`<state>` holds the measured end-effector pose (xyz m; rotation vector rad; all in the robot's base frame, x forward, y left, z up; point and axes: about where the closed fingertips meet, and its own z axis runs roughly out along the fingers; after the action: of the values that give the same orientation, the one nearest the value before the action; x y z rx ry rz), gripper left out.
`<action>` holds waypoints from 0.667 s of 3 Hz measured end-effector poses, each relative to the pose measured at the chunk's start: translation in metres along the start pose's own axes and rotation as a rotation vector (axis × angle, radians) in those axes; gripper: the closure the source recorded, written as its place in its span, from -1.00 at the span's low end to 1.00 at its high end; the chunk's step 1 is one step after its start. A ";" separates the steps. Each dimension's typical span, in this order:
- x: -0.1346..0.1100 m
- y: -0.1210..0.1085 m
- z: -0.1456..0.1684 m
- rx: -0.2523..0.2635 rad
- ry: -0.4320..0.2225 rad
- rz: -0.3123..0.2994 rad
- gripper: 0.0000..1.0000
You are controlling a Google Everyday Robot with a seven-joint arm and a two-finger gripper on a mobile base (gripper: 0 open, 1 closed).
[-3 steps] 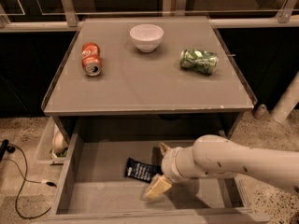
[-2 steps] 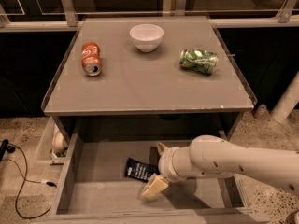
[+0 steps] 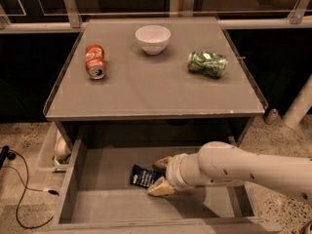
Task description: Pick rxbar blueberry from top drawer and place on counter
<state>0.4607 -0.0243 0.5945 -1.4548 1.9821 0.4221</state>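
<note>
Fingers of my cream two-finger gripper are spread moderately, low in the wide shallow grey top drawer. They straddle the right end of the flat, navy-wrapped rxbar blueberry, which lies on the drawer floor. I judge it light, slightly bendy and slick, so I should pinch across its narrow width. Beyond lies the flat grey counter.

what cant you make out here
Camera view:
- rxbar blueberry: right end hidden behind the pincer, inside the top drawer; print too small to read.
- top drawer: right floor covered by the arm.
- pale object left of drawer: partly hidden by the counter leg.
</note>
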 end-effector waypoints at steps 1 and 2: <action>0.000 0.000 0.000 0.000 0.000 0.000 0.31; 0.000 0.000 0.000 0.000 0.000 0.000 0.77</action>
<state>0.4607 -0.0243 0.5945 -1.4549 1.9821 0.4221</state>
